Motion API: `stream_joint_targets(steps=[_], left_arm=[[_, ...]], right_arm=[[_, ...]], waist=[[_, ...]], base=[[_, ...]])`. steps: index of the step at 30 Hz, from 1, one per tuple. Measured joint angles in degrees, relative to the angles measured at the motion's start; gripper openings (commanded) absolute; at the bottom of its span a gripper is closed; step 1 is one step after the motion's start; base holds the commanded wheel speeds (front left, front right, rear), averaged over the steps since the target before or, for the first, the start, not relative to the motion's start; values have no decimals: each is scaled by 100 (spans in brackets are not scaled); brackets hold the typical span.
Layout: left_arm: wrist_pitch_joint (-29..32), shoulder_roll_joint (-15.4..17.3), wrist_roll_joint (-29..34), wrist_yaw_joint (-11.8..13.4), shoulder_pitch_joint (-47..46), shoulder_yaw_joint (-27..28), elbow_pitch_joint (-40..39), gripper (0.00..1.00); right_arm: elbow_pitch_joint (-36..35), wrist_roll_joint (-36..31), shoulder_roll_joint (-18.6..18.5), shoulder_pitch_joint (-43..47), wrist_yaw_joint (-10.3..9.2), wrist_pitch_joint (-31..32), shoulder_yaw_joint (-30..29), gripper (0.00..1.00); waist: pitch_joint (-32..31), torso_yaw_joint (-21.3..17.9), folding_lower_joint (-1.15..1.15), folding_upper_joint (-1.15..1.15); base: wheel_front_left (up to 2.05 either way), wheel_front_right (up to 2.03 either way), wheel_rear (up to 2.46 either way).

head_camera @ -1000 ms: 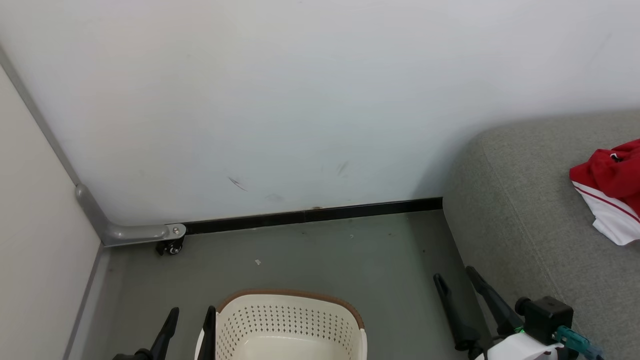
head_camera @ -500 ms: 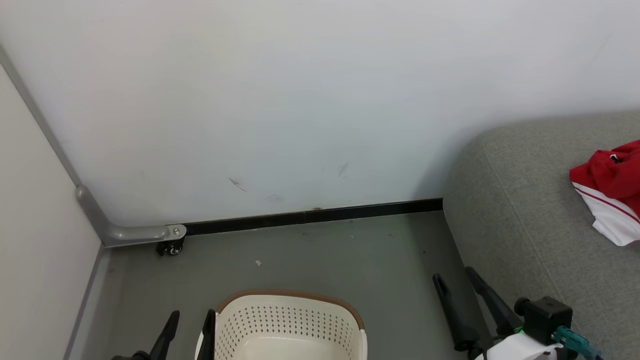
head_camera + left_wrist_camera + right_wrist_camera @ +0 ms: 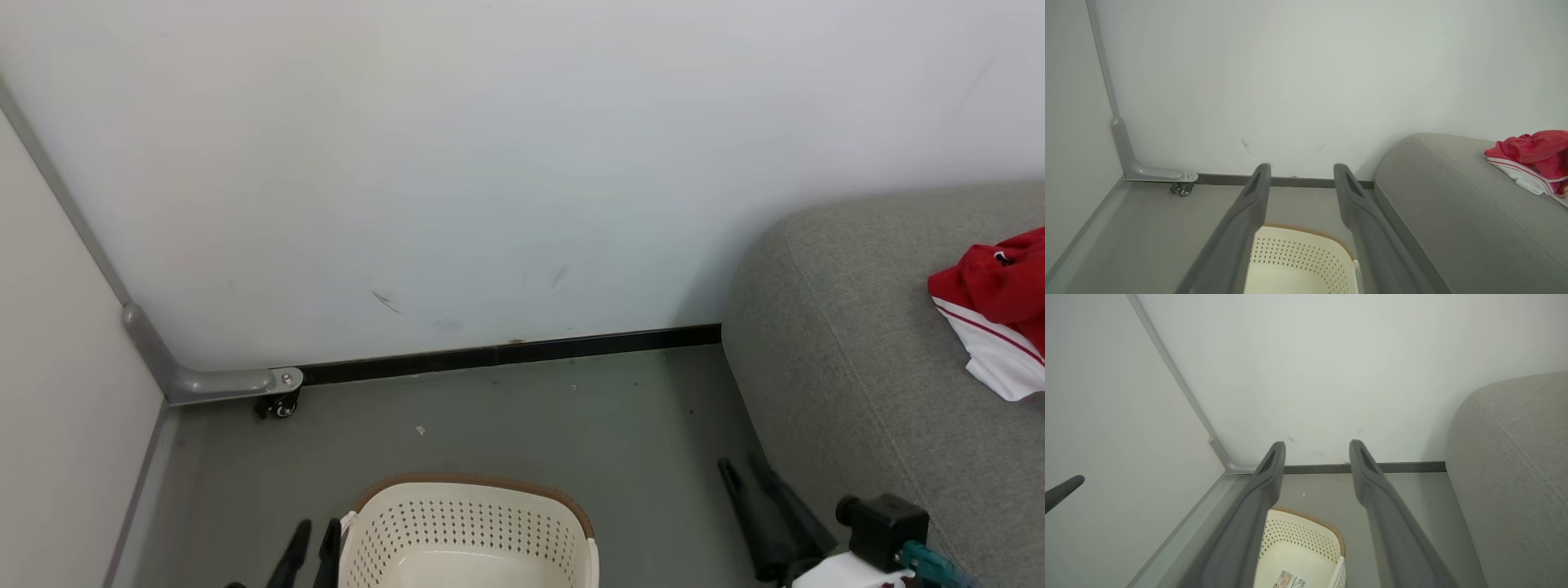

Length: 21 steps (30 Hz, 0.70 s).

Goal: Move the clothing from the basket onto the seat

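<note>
A cream-white perforated plastic laundry basket with a brown rim band (image 3: 465, 523) stands on the grey floor (image 3: 522, 416) at the bottom centre of the head view. In the right wrist view its bare cream bottom shows a label sticker (image 3: 1290, 578). The red sports clothing with white panels and stripes (image 3: 992, 314) lies bunched on the large grey fabric sofa seat (image 3: 849, 384) at the right edge of the frame, well apart from the basket. The left gripper (image 3: 318, 527) sits at the lower left, just beside the basket's wall, its two dark fingers spread with nothing between them. The right gripper (image 3: 740, 465) sits at the lower right beside the seat's front edge, its fingers likewise parted and empty. A white wall (image 3: 490, 163) fills the upper frame.
</note>
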Motion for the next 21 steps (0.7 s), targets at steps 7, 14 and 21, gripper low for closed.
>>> stream_joint_targets(steps=[7,14,21], left_arm=[[34,-74,-94,0,124,-48,288,0],[160,-73,-581,-2,113,46,325,0],[324,-70,-1121,-3,93,109,334,0]], right_arm=[[234,88,33,311,0,8,32,0],[121,564,33,325,0,8,68,0],[82,1304,33,322,0,82,-44,0]], waist=[[3,0,0,0],[19,2,0,0],[50,19,1,0]], base=[[0,0,0],[0,0,0],[0,0,0]])
